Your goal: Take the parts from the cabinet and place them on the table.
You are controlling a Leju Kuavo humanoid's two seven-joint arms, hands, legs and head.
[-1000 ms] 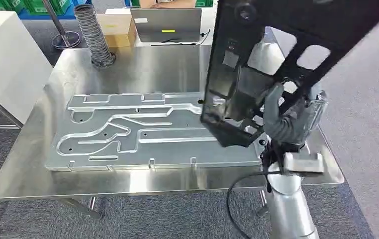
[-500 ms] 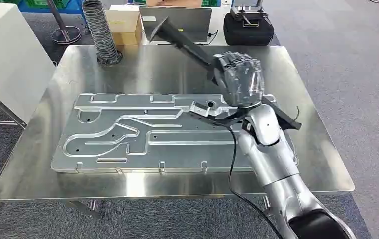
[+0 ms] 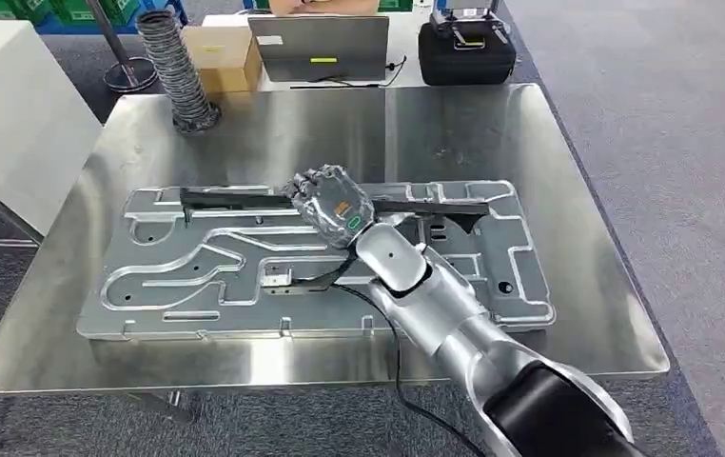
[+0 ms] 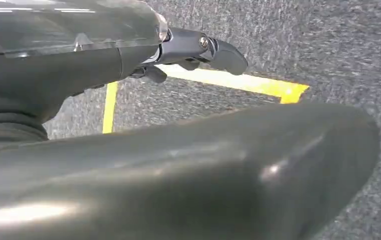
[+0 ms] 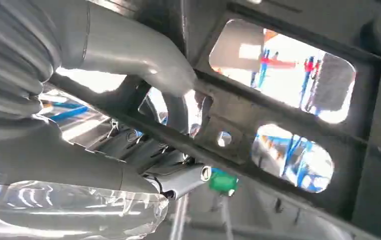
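Setting: steel table [image 3: 492, 124] on grey carpet, with a large machined aluminium plate [image 3: 197, 276] lying flat over most of it. On the far side you can see a ribbed hose [image 3: 173, 67], a cardboard box [image 3: 221, 43], a laptop [image 3: 319, 46] and a black case [image 3: 466, 49].

Part: black frame part [image 3: 235, 198], a long dark piece with cut-out windows. It lies low and nearly level across the far half of the aluminium plate, running left to right.

Right hand: right hand [image 3: 328, 202] is on the part about midway along its length. In the right wrist view you can see the thumb [image 5: 143, 55] wrapped round one of the part's bars [image 5: 238, 125], the darker fingers on the other side, so the grip is closed on the frame.

Left hand: left hand [image 4: 198, 47] hangs over the carpet and a yellow floor line [image 4: 238, 82]. Its fingers are spread open; nothing shows in them.

Progress: you may judge the carry as done, with the part brought down over the table. Whether it rests fully on the plate cannot be told.

Left to do: letting go and drawing the hand clear. Whether more parts wait in the cabinet cannot be told.
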